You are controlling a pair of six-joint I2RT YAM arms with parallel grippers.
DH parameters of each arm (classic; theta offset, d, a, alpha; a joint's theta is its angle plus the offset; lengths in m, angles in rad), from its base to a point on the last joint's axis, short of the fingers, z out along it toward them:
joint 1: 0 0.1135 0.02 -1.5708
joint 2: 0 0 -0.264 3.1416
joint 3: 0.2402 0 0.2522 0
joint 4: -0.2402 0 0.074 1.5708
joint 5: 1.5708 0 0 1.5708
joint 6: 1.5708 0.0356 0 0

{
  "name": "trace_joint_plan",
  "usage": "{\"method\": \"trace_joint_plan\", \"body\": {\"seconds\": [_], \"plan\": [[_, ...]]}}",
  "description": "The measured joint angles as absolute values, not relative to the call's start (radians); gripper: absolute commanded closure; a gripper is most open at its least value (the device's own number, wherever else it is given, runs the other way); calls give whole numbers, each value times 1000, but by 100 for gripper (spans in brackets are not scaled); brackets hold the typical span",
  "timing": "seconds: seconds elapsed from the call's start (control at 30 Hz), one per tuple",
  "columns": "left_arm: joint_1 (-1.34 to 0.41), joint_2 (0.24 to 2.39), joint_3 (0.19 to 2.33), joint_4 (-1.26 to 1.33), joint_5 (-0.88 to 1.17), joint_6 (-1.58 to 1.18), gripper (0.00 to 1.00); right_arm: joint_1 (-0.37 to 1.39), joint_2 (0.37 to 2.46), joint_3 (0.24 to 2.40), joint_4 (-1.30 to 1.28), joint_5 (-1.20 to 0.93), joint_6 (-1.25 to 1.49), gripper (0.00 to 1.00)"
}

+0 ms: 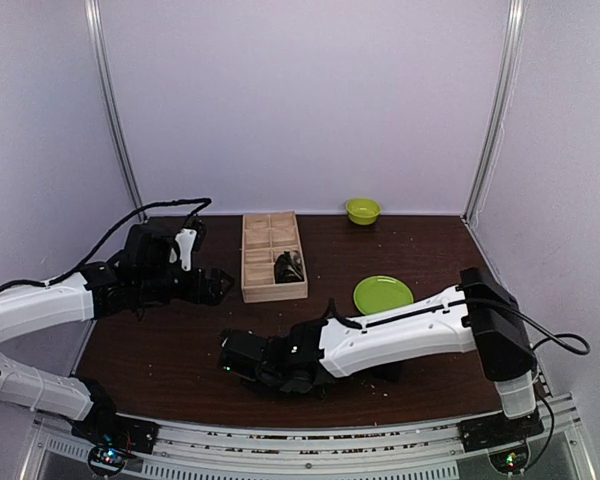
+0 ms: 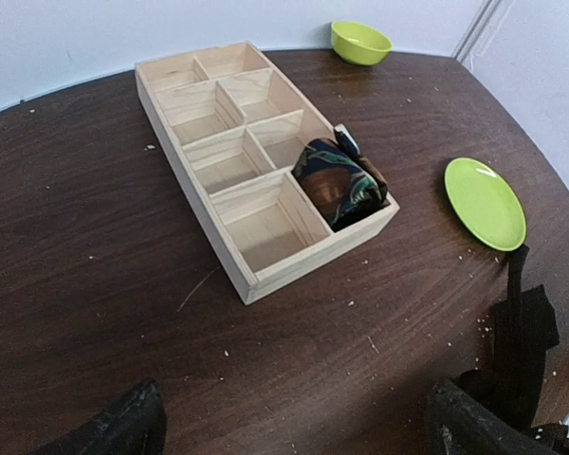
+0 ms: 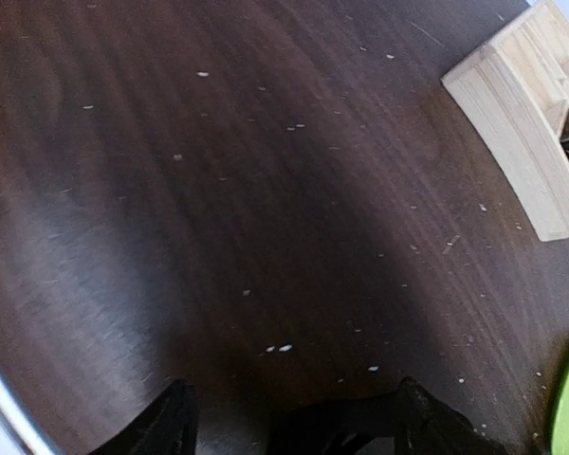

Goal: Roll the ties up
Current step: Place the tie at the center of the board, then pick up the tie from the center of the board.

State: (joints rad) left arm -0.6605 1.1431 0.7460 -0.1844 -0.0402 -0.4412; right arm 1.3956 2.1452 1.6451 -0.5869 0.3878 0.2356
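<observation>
A dark patterned rolled tie (image 2: pixel 337 180) (image 1: pixel 288 266) sits in the near right compartment of the wooden box (image 2: pixel 201 180) (image 1: pixel 252 262). My right gripper (image 3: pixel 299 427) (image 1: pixel 235 352) is low over the table's front middle, with its jaws apart. Black fabric, apparently a tie (image 3: pixel 346 422), lies between its fingers at the view's lower edge, against the right finger only. My left gripper (image 2: pixel 299 436) (image 1: pixel 220 285) hovers open and empty just left of the box. A narrow black strip (image 2: pixel 520 322) rises by the right arm; I cannot tell whether it is tie or cable.
A flat green plate (image 1: pixel 383 294) (image 2: pixel 486 202) lies right of the box. A green bowl (image 1: pixel 362 210) (image 2: pixel 360 42) stands at the back wall. The box's other compartments are empty. Pale crumbs dot the dark wooden table (image 3: pixel 218 171).
</observation>
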Motion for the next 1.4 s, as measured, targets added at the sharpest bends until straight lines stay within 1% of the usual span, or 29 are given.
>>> {"method": "trace_joint_plan", "body": {"seconds": [0.07, 0.2, 0.27, 0.33, 0.4, 0.47, 0.53, 0.67, 0.8, 0.87, 0.97, 1.03, 1.17, 1.2, 1.23, 1.27, 1.4], "plan": [[-660, 1154, 746, -185, -4, -421, 8, 1389, 2093, 1583, -552, 328, 238, 24], [-672, 1200, 748, -185, 98, -374, 17, 1332, 1825, 1301, -438, 129, 271, 24], [-703, 1245, 762, -190, 134, -348, 19, 1254, 1665, 1164, -380, 47, 310, 25], [-752, 1300, 792, -195, 160, -330, 19, 1150, 1503, 1027, -312, -27, 370, 25], [-816, 1367, 844, -208, 171, -312, 20, 1058, 1388, 921, -265, -59, 416, 24], [-882, 1445, 912, -222, 179, -297, 21, 1002, 1306, 839, -258, -80, 445, 24], [-944, 1536, 997, -244, 183, -286, 21, 970, 1259, 785, -281, -89, 454, 23], [-1016, 1691, 1116, -284, 177, -282, 22, 900, 1203, 721, -327, -99, 453, 23], [-1034, 1789, 1184, -362, 159, -282, 23, 842, 1140, 688, -350, -99, 451, 22], [-1042, 1822, 1214, -394, 152, -282, 25, 823, 1122, 686, -353, -99, 451, 22], [-1055, 1885, 1271, -434, 146, -284, 38, 804, 1107, 686, -353, -98, 445, 20], [-1063, 1927, 1301, -456, 138, -286, 51, 797, 1104, 687, -357, -97, 440, 19], [-1069, 1964, 1308, -518, 98, -291, 86, 794, 1090, 687, -368, -96, 426, 18], [-1069, 1963, 1308, -532, 76, -292, 93, 794, 1084, 687, -368, -96, 423, 18], [-1069, 1957, 1308, -540, 48, -300, 98, 794, 1077, 686, -368, -96, 422, 18], [-1069, 1948, 1308, -549, 21, -299, 100, 793, 1070, 686, -366, -97, 418, 18], [-1069, 1824, 1299, -558, -99, -286, 100, 793, 1036, 673, -335, -105, 414, 16]]}}
